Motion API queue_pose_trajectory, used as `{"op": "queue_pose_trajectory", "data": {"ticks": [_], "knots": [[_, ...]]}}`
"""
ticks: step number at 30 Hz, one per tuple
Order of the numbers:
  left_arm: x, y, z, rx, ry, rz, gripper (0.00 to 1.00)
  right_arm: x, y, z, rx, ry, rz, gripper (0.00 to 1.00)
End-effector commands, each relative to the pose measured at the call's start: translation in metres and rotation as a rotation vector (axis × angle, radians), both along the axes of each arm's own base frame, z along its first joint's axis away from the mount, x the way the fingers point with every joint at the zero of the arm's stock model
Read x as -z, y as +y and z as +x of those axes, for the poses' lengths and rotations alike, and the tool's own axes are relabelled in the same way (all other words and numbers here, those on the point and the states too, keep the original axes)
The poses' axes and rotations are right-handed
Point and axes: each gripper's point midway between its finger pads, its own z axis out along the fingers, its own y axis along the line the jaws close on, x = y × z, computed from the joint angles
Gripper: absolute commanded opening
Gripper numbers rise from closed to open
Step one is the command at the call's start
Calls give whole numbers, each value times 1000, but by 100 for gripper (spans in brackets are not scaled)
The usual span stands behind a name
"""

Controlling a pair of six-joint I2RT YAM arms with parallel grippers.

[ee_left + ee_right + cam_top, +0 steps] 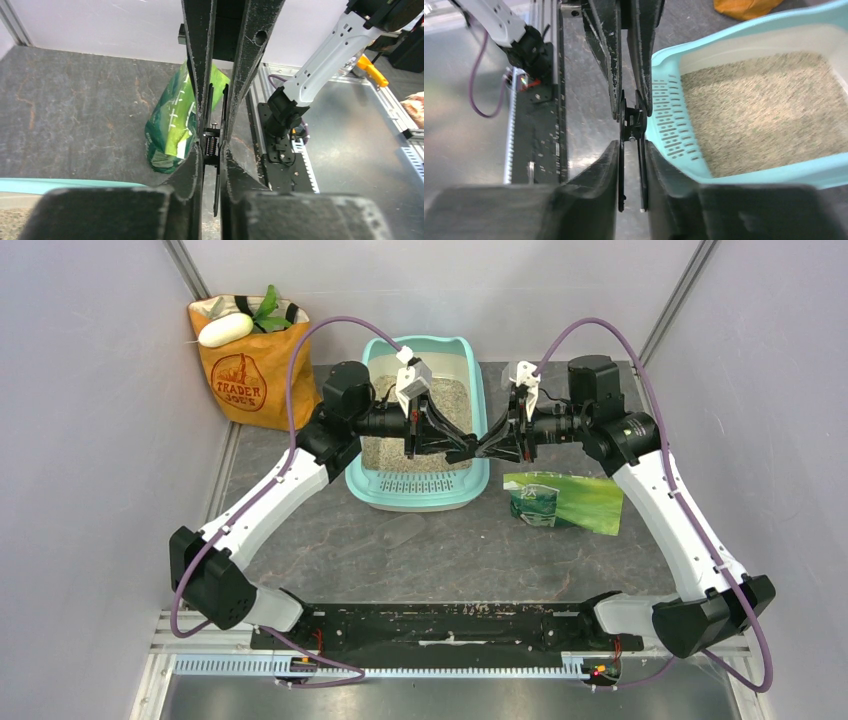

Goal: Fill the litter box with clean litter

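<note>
The mint-teal litter box (362, 483) stands at the back middle of the table, its slotted grate step towards me. Beige clean litter (452, 400) covers its floor, and shows speckled in the right wrist view (764, 110) inside the box's rim (744, 31). My left gripper (465, 448) reaches over the box from the left. My right gripper (490, 448) reaches in from the right. Their tips meet over the box's near right corner. Only the left is shut on a small black spring clip (212, 145), which also shows in the right wrist view (631, 125).
A green printed plastic bag (565, 502) lies flat on the table right of the box, also in the left wrist view (172, 125). An orange paper grocery bag (250, 370) stands at the back left. Grey walls close in both sides.
</note>
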Motion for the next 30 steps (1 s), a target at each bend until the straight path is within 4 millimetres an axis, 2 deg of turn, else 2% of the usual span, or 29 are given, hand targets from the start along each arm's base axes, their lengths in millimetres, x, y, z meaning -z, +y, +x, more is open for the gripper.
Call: {"op": "queue_pose_trajectory", "data": {"ticks": [1,2,3,4,7,11,15,18,21,23,26,30], "knots": [[-19,-2,1,5,-66,-31,2,-11,-2,2,42,-10,6,45],[-16,-2,1,4,-67,-26,2,-13,-6,5,75,5,1,60],[-14,-1,2,2,-73,-18,2,-18,-11,9,106,23,9,69],[-12,0,2,1,-90,-12,2,-23,-19,15,141,39,23,74],[3,2,7,-9,-132,39,2,-35,-43,29,214,69,26,79],[16,3,18,-20,-201,94,2,-13,-87,36,289,95,-130,80],[31,0,32,-13,-270,152,2,33,-136,23,291,110,-380,80],[38,-6,39,2,-284,164,2,61,-164,11,272,129,-517,80],[46,-16,41,28,-285,177,2,86,-184,4,258,147,-622,77],[51,-25,39,49,-303,186,2,97,-197,7,277,168,-648,75],[60,-40,37,75,-325,197,2,106,-213,13,287,202,-647,71],[71,-61,40,84,-321,208,2,115,-223,9,244,222,-666,64]]}}
